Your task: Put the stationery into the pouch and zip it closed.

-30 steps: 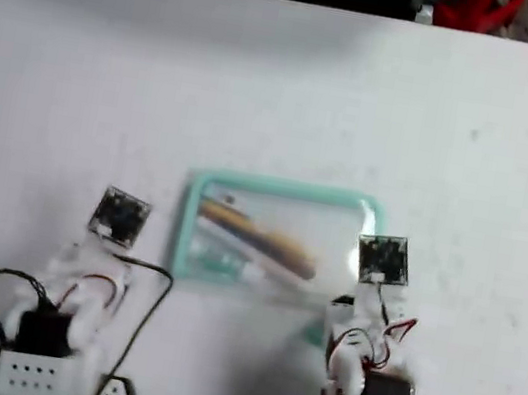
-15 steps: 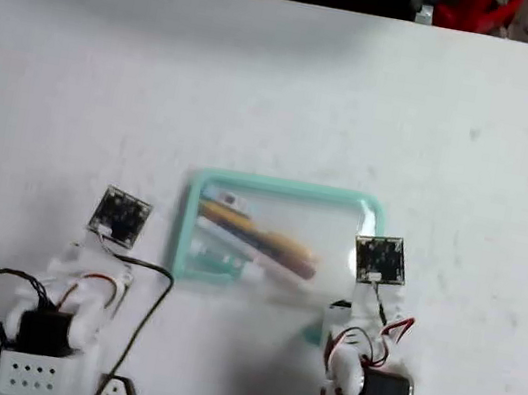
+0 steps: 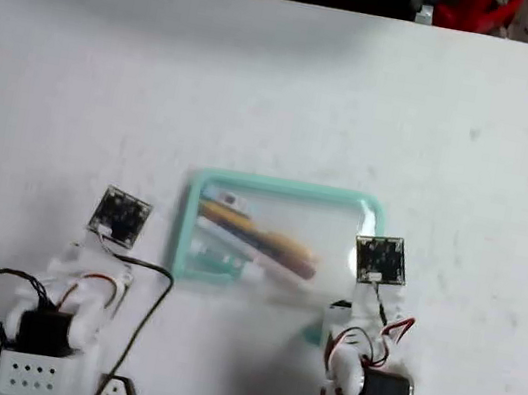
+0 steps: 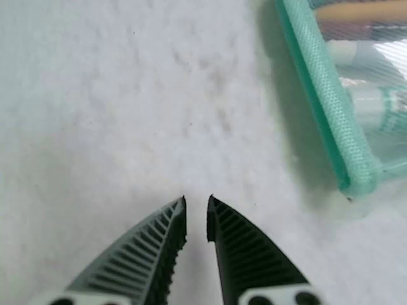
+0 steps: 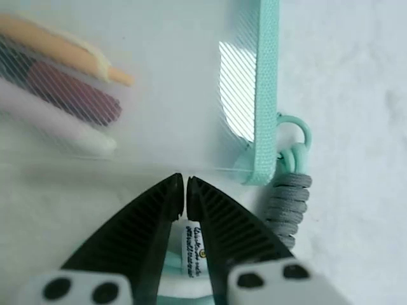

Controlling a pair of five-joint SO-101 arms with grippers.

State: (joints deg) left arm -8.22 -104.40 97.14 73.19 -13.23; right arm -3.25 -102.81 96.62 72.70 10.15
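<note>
Over the last second the right arm edged slightly left. The pouch (image 3: pixel 286 188) lies on the desk (image 3: pixel 282 89), stationery (image 3: pixel 267 241) inside. The right end effector (image 5: pixel 185 181) is empty above its white label (image 5: pixel 192 244). The left end effector (image 4: pixel 196 202) is nearly shut and empty. Tugging could slip the label free or drag the unheld pouch.

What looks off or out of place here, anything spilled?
Nothing stands out. The pouch lies flat on the table, stationery inside it, nothing spilled; its grey cord lies at one corner.

White left arm (image 3: pixel 66 288) & right arm (image 3: pixel 346 358) w/ black motors (image 3: pixel 44 331), red/black wires (image 3: pixel 390 329); left claw (image 4: pixel 196 219), right claw (image 5: pixel 184 190) dark, ribbed.
</note>
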